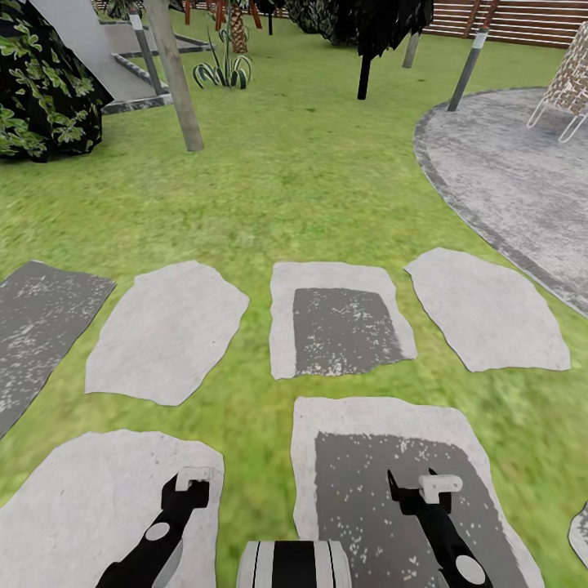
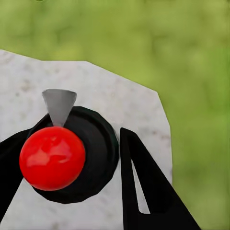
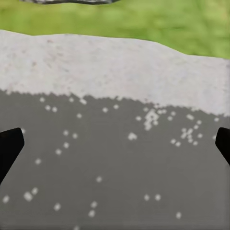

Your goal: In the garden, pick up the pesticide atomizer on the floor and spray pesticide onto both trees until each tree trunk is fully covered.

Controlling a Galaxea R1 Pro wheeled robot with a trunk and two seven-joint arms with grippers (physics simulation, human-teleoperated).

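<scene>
Your left claw [image 1: 193, 476] grips the atomizer and your right claw [image 1: 433, 483] hangs released, holding nothing, over the stones [image 1: 167, 331] — the trunk [image 1: 175, 69] stands far ahead, so all is still left.

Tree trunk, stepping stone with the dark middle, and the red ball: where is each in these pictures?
tree trunk [image 1: 181, 82]: head view, midway up the pale leaning stem.
stepping stone [image 1: 341, 331]: head view, on its dark centre patch.
red ball [image 2: 52, 157]: left wrist view, middle of the glossy sphere.
</scene>
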